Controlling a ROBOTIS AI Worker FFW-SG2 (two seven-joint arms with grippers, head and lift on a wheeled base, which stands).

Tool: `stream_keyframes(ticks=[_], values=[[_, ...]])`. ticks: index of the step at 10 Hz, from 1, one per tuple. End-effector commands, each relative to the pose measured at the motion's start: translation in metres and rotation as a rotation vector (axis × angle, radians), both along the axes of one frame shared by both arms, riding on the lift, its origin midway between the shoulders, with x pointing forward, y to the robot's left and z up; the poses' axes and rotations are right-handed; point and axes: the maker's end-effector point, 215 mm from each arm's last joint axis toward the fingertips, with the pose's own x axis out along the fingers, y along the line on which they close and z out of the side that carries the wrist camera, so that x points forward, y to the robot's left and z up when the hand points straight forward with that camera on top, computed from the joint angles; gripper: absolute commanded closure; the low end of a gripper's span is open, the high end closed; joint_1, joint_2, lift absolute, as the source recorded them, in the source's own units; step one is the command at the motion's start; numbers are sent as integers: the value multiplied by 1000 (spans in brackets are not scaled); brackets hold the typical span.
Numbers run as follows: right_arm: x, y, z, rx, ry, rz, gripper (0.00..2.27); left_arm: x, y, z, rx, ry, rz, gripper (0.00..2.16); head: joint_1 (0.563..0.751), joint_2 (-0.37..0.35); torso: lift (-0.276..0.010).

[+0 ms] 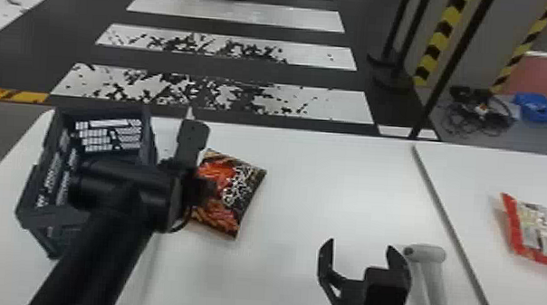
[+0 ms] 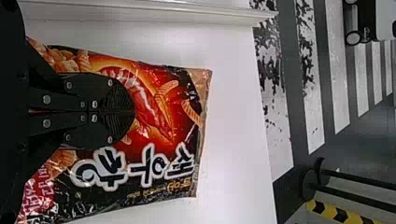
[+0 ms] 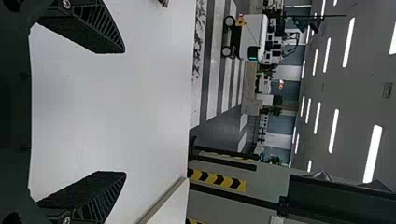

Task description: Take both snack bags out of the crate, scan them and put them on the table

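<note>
In the head view my left gripper [image 1: 206, 191] is at the red-and-black snack bag [image 1: 231, 197], right of the dark crate [image 1: 151, 133]. The left wrist view has my left gripper [image 2: 134, 112] with its fingers together, shut on the snack bag [image 2: 163, 116], whose printed front faces the camera. A second bag, red-edged and pale [image 1: 513, 228], lies on the right-hand table. My right gripper [image 1: 360, 245] stands open beside the grey-white scanner [image 1: 433, 277]; in the right wrist view the same gripper [image 3: 123, 112] has nothing between its fingers. My left arm hides part of the crate's inside.
The white table [image 1: 330, 180] meets a second white table [image 1: 489, 176] along a dark seam. My left forearm crosses the crate's near right side. Beyond the far edge lie a striped floor [image 1: 226, 92] and black posts. A cable runs from the scanner's handle end.
</note>
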Motion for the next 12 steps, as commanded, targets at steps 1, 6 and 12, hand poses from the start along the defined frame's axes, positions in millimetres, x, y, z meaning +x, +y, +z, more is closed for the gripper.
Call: stream_keyframes(ticks=[1, 6, 12], values=[[0, 0, 1, -1, -2, 1, 53, -2, 0, -7, 3, 16, 1, 2138, 695, -58, -93], [2, 2, 2, 0, -3, 3, 53, -17, -19, -20, -16, 32, -24, 2138, 695, -66, -93], [2, 2, 2, 2, -6, 4, 53, -21, -69, -14, -69, 2, -90, 2138, 695, -110, -93]])
